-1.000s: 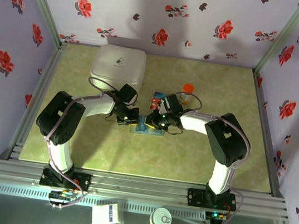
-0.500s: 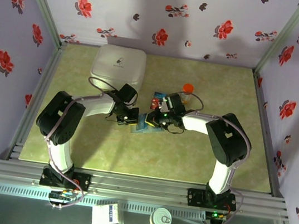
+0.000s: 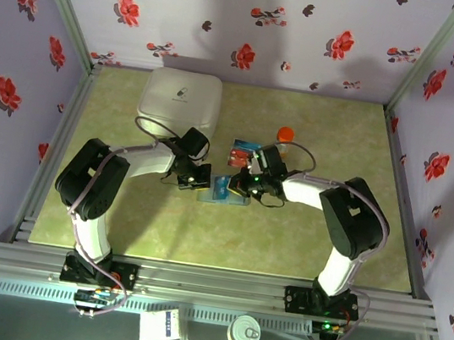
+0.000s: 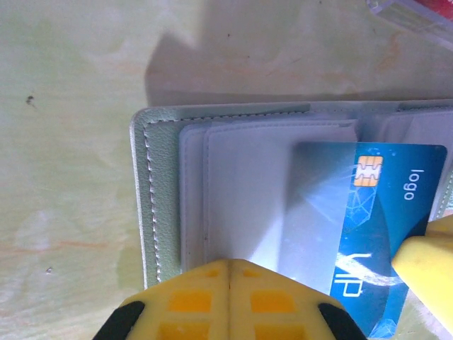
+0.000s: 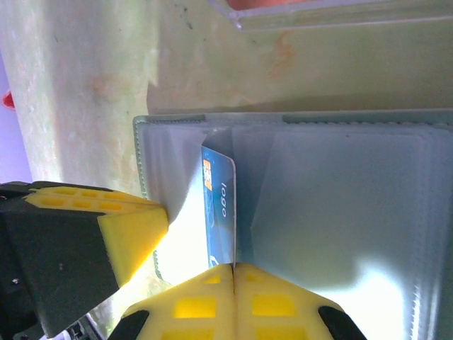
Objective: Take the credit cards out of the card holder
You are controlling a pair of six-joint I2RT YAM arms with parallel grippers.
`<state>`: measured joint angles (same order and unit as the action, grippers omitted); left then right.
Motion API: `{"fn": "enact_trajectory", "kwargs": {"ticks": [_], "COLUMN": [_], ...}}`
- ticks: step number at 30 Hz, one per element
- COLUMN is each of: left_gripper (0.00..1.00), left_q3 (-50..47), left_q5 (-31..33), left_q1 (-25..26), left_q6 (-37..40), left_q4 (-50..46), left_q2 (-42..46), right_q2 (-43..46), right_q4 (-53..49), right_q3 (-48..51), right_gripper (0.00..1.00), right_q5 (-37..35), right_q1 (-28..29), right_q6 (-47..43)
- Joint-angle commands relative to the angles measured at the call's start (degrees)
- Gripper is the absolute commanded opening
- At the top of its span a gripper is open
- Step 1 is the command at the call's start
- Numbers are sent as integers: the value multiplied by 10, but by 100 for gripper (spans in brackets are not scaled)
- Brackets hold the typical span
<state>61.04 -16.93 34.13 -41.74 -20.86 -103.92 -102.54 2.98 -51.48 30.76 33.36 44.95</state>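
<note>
your left gripper [image 4: 230, 268] is clenched, its two yellow pads meeting at a seam with nothing between them. it sits over the pale inner panel of the card holder [image 4: 150, 212], close to the holder's stitched left edge. whether it presses down on the panel you cannot tell.

the holder lies open and flat on the green table [image 3: 310, 242], around the middle, with one gripper at each end of it in the top view.

your right gripper [image 5: 233, 268] is closed as well, and here there is something in the pinch. the blue credit card [image 4: 368, 227] runs straight into the seam between its pads. from the left wrist you see the card's chip and the word "logo", with one yellow pad of the right gripper touching the card's right edge near the middle. the card's left part lies under a translucent pocket of the holder and the rest is bare. from the right wrist the card stands nearly edge-on, rising out of a pocket near the holder's left end.

a red card [image 3: 244, 149] lies in a clear plastic box just beyond the holder, apart from it.

further back, a white rounded box [image 3: 180, 99] sits at the far left. an orange-capped bottle [image 3: 284, 133] stands near the right arm's wrist, and only its cap is clear.
</note>
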Motion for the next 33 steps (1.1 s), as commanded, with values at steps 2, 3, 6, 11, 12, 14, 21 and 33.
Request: {"fn": "enact_trajectory", "kwargs": {"ticks": [2, 3, 6, 11, 12, 14, 21, 33], "left_gripper": [0, 0, 0, 0, 0, 0, 1, 5], "left_q3": [-10, -10, -11, -8, -9, -9, 2, -31], "left_q5": [40, 42, 51, 49, 49, 50, 64, 95], "left_q1": [0, 1, 1, 1, 1, 1, 1, -6], "left_q6": [16, 18, 20, 18, 17, 15, 13, 19], "left_q4": [-52, -53, -57, -53, -51, -48, -55, -58], "left_q2": [-9, -8, 0, 13, 17, 25, 49, 98], "right_q2": [30, 38, 63, 99, 105, 109, 113, 63], "right_q4": [-54, -61, -91, -147, -163, -200, -326, -454], "right_q3": [14, 14, 10, -9, -16, -35, -106, -233], "right_gripper": [2, 2, 2, 1, 1, 1, 0, 0], "right_q5": [-33, -38, -54, -77, -83, -94, -167, -236], "right_q1": [-3, -3, -4, -4, -4, -4, -3, -11], "right_q6": [-28, -33, -48, -81, -91, -121, -265, -632]}}
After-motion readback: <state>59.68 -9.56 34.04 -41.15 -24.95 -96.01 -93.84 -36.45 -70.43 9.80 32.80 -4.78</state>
